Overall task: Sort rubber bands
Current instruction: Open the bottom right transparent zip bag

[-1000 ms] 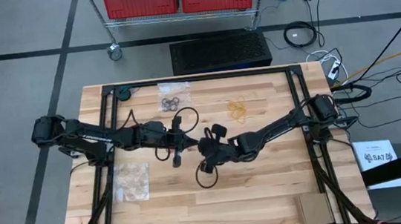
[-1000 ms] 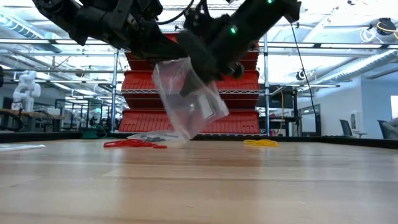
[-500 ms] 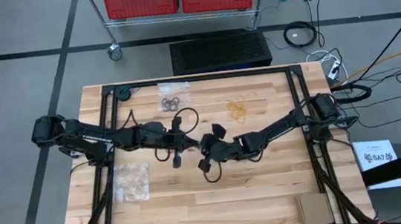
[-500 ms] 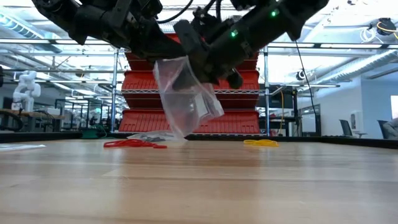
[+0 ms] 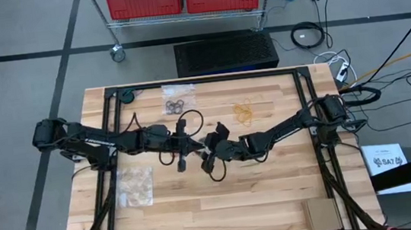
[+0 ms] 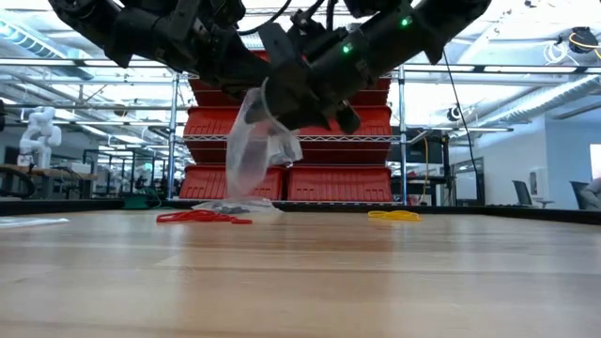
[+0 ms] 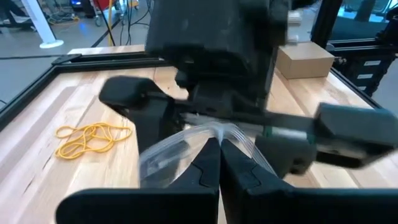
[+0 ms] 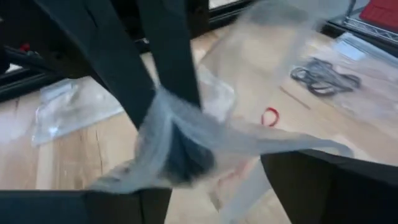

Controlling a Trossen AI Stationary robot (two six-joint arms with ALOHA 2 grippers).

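Red bins on a wire rack (image 6: 329, 178) stand behind the wooden table (image 5: 276, 199), where the rubber bands lie sorted by colour: a black cluster (image 5: 175, 104) on a clear bag at the far edge, a yellow heap (image 5: 244, 112) well to its right, a red heap (image 6: 199, 217) in the low view. Above mid-table a clear plastic bag (image 6: 252, 150) hangs from the left end effector (image 7: 219, 149), clenched on its rim. The right end effector (image 5: 211, 154) sits just beside it, fingers spread around the bag's edge. Another bag (image 5: 135, 185) lies flat near the left arm.
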